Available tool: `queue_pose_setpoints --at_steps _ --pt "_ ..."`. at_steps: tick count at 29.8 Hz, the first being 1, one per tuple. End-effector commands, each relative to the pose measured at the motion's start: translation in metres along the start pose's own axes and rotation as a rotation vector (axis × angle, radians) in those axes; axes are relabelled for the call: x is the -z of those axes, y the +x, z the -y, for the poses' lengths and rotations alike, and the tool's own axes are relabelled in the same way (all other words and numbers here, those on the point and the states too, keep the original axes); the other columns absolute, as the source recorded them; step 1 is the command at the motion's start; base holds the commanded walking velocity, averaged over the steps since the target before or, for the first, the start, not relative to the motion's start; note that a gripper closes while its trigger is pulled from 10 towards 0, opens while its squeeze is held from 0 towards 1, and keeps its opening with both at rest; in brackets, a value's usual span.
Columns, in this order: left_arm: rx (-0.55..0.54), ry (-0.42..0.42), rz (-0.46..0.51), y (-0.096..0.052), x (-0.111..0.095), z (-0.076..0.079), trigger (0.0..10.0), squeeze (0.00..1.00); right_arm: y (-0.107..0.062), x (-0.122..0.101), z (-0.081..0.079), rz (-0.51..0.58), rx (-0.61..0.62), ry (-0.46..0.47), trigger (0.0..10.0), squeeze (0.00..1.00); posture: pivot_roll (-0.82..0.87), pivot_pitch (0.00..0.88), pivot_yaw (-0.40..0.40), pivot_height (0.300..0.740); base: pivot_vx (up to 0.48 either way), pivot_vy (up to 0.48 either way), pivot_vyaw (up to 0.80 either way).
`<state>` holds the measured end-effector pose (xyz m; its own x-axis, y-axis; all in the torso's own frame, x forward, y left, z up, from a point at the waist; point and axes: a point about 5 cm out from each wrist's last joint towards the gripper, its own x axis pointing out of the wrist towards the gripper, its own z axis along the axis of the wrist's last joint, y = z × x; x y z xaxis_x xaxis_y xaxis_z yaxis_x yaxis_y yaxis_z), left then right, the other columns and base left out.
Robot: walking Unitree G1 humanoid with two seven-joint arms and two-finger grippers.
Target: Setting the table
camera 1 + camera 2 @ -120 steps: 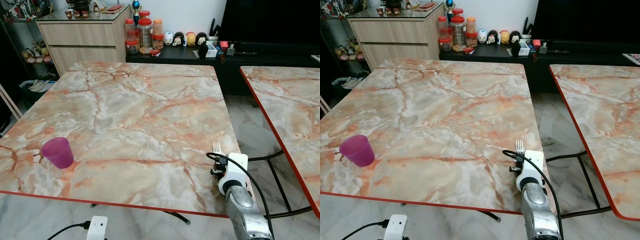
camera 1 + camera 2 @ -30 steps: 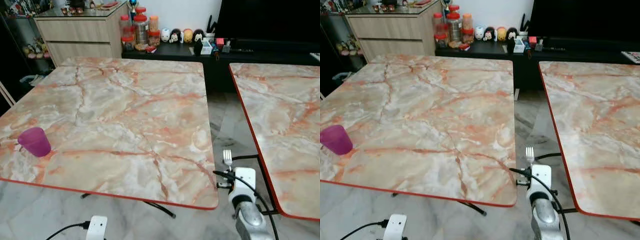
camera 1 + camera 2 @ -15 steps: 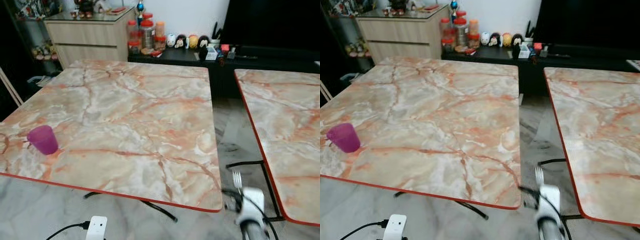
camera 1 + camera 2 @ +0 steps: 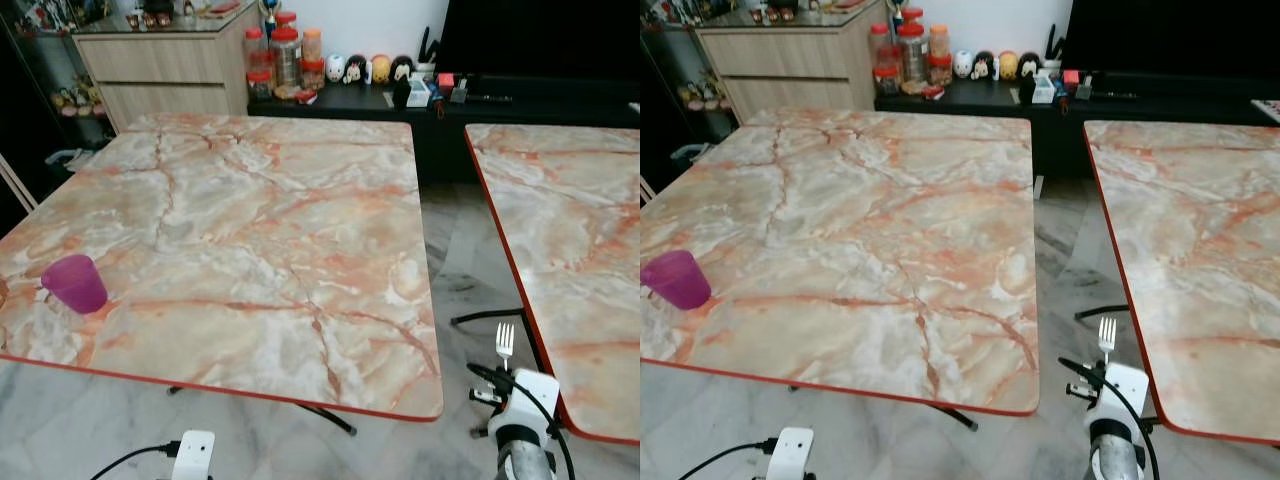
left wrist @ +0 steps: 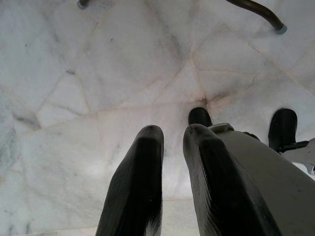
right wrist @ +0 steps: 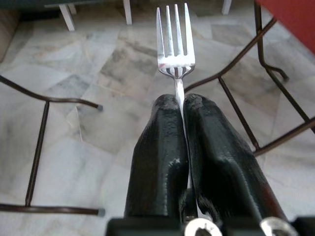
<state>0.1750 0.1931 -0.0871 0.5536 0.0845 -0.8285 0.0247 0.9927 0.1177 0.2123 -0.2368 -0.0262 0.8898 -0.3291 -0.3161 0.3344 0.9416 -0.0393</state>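
Fork (image 6: pixel 175 44) pinched pointing forward in right claw (image 6: pixel 179 105); purple cup (image 4: pixel 75 283) on table (image 4: pixel 270 220).

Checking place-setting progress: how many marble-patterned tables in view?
2. One marble-patterned red-edged table ahead on the left, holding a purple plastic cup; the second marble-patterned table on the right, partly cut off by the frame.

The fork (image 6: pixel 175 49) handle is buried between the fingers (image 6: pixel 157 157); the second counter (image 4: pixel 570 240) runs off frame.

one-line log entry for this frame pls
task: setting the table | right tool: shut on fork, tines forward, over the floor gap between tables | left tool: idle, pointing at floor | purple cup: near table's left edge
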Motion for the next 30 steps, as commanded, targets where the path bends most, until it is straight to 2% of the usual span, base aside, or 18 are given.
queue_pose_setpoints --at_steps 1,4,10,14,16,18,21,25,30 --pt "0.002 0.008 -0.014 0.000 0.003 -0.001 10.0 0.00 -0.005 0.010 -0.001 -0.049 -0.013 -0.014 10.0 0.00 -0.07 0.000 0.002 0.740 0.000 0.000 0.00" --pt "0.000 0.010 -0.019 -0.001 0.005 -0.002 10.0 0.00 -0.011 0.023 0.001 -0.122 -0.018 -0.018 10.0 0.00 -0.07 0.000 0.003 0.740 0.000 0.000 0.00" --pt "0.001 0.010 -0.018 -0.001 0.004 -0.002 10.0 0.00 -0.017 0.035 0.004 -0.184 -0.010 -0.026 10.0 0.00 -0.07 0.000 0.002 0.740 0.000 0.000 0.00" --pt "0.006 0.011 -0.017 0.000 0.003 0.000 10.0 0.00 -0.027 0.053 0.007 -0.294 -0.003 -0.022 10.0 0.00 -0.07 0.000 0.001 0.740 0.000 0.000 0.00" --pt "0.006 0.011 -0.018 0.000 0.003 0.000 10.0 0.00 -0.028 0.055 0.008 -0.306 -0.001 -0.017 10.0 0.00 -0.07 0.000 0.001 0.740 0.000 0.000 0.00" --pt "0.011 0.016 -0.019 0.000 0.003 0.002 10.0 0.00 -0.039 0.071 0.009 -0.424 -0.002 -0.008 10.0 0.00 -0.08 0.000 0.001 0.740 0.000 0.000 0.00" --pt "0.015 0.024 -0.021 0.000 0.004 0.003 10.0 0.00 -0.051 0.085 0.009 -0.524 -0.012 -0.016 10.0 0.00 -0.07 0.000 0.000 0.740 0.000 0.000 0.00" --pt "0.012 0.028 -0.027 -0.001 0.005 0.003 10.0 0.00 -0.054 0.089 0.008 -0.559 -0.027 -0.030 10.0 0.00 -0.07 0.000 0.000 0.740 0.000 0.000 0.00" --pt "0.011 0.029 -0.029 -0.001 0.006 0.002 10.0 0.00 -0.049 0.085 0.008 -0.544 -0.017 -0.017 10.0 0.00 -0.07 0.000 -0.001 0.740 0.000 0.000 0.00"
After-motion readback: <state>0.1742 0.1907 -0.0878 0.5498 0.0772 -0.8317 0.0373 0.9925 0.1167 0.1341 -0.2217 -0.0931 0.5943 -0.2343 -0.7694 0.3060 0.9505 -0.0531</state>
